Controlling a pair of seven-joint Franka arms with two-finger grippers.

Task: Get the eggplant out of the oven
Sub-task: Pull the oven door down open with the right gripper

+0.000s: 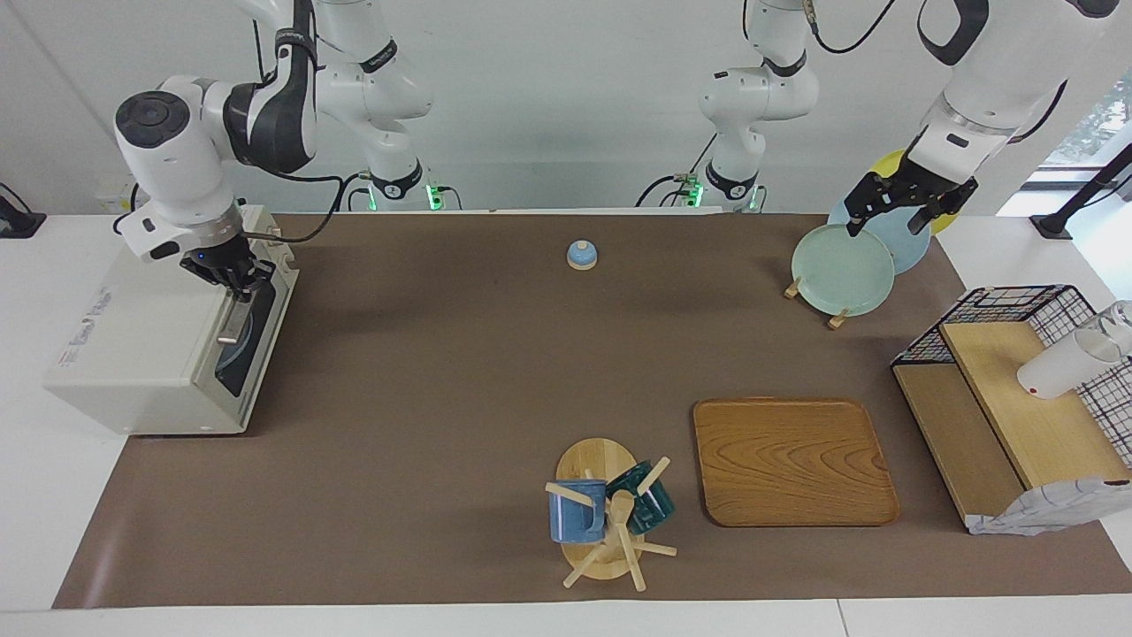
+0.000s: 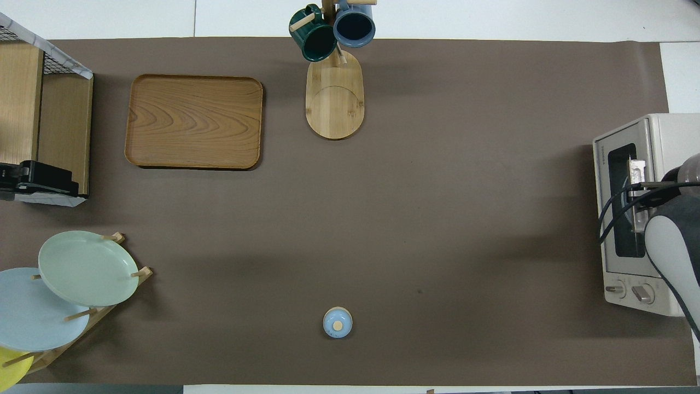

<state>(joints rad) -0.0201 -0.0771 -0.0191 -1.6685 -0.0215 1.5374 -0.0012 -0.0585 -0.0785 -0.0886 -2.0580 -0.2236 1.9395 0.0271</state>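
Note:
The off-white oven (image 1: 141, 345) stands at the right arm's end of the table with its dark glass door shut; it also shows in the overhead view (image 2: 664, 137). The eggplant is hidden from both views. My right gripper (image 1: 233, 281) is at the middle of the silver door handle (image 1: 232, 326); in the overhead view the arm covers only part of the handle (image 2: 634, 175). My left gripper (image 1: 893, 221) is open and empty, raised near the wire-and-wood shelf, and shows in the overhead view (image 2: 38, 180).
A rack with a green plate (image 1: 842, 268) and a blue plate (image 1: 906, 243) stands near the left arm. A wooden tray (image 1: 791, 460), a mug tree (image 1: 606, 513), a small blue lidded pot (image 1: 581, 255) and a wire-and-wood shelf (image 1: 1017, 398) stand on the brown mat.

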